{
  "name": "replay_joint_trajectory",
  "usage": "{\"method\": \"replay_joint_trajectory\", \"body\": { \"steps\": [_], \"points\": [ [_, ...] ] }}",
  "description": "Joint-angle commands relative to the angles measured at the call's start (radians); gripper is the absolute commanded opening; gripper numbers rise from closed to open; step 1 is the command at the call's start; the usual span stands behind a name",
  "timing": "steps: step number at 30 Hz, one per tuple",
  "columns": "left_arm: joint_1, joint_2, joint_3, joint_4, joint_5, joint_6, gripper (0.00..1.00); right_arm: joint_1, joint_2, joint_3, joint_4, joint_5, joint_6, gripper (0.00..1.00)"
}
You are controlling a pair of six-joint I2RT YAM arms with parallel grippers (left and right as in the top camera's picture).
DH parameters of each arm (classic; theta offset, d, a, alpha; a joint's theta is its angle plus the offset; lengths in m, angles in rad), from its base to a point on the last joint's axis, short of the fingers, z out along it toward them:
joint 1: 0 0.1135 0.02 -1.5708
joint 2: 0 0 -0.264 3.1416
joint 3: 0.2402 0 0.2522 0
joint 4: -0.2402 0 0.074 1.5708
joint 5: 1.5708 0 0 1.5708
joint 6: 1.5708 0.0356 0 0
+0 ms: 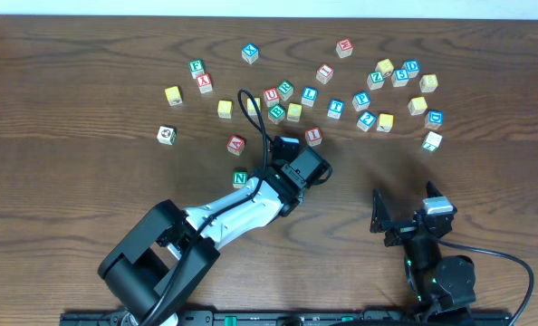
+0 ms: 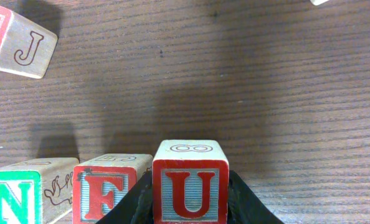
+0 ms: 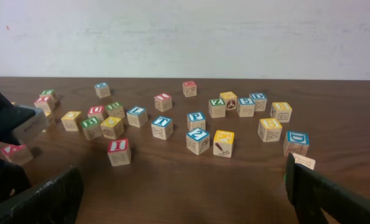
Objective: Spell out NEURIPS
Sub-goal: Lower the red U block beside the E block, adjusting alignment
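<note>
Left gripper [image 2: 190, 210]: closed on the U cube [image 2: 189, 186], one dark finger [image 2: 138, 202] against each side face, red-framed letter toward the wrist camera. Held in line with, and just beside, the red-lettered E cube [image 2: 107, 190], itself next to the green N cube [image 2: 14, 196]; contact with the table [image 2: 266, 93] not determinable, lower edge out of frame. Judged step: placing of the third letter, N and E already set, less than half of the word done. Right gripper [image 1: 407, 215]: jaws wide, holding nothing, parked well apart from the row at the near right. Next move: confirm U seated flat and square to E, then open and withdraw straight up to avoid dragging the row. Afterwards, fetch R, I, P and the last cube from the scattered group at the far side; red I cube [image 1: 313, 136] closest, just beyond the left arm [image 1: 242, 204]. Keep the free side of U clear for four more cubes. Risk: nudging of E on release if opened unevenly.
</note>
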Motion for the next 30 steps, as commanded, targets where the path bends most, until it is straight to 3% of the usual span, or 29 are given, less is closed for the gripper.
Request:
{"method": "replay_joint_trajectory", "body": {
  "steps": [1,30],
  "points": [
    [0.003,0.011,-0.017,-0.006,-0.029,-0.008,0.07,-0.008,-0.003,-0.001,-0.004,-0.002,-0.013,0.99],
    [0.033,0.011,-0.022,-0.027,-0.035,-0.013,0.07,-0.008,-0.003,-0.001,-0.004,-0.002,-0.013,0.99]
  ]
}}
